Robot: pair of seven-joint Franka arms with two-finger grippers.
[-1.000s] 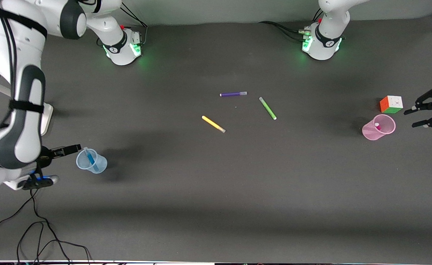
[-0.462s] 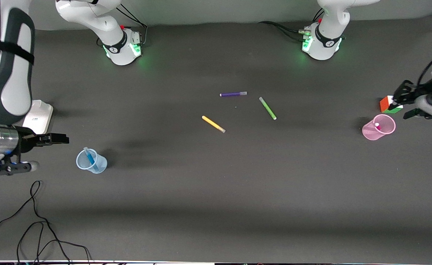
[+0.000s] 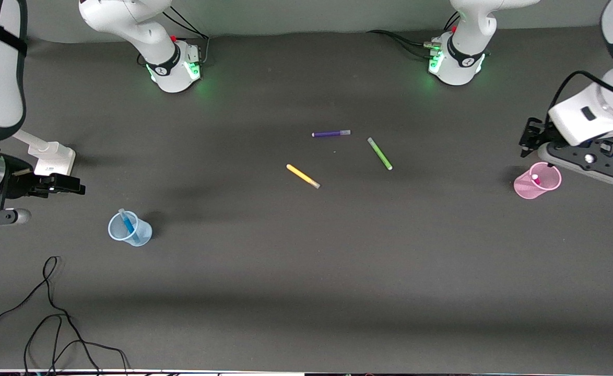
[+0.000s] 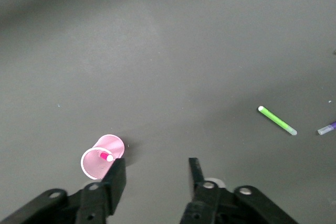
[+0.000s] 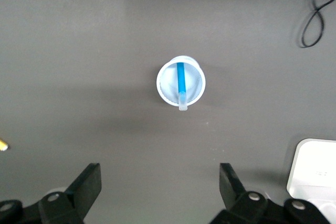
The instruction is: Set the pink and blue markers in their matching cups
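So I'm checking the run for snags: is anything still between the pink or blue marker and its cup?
Nothing visible. The blue marker stands in the blue cup, the pink marker in the pink cup. Both claws, left and right, are open and empty.

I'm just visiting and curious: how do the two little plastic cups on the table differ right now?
The blue cup stands at the right arm's end of the table; the pink cup stands at the left arm's end. The blue cup holds the blue marker, which pokes over its rim, while the pink marker sits lower inside the pink cup. The blue cup is nearer the front camera. Both are translucent, upright, and hold one matching marker.
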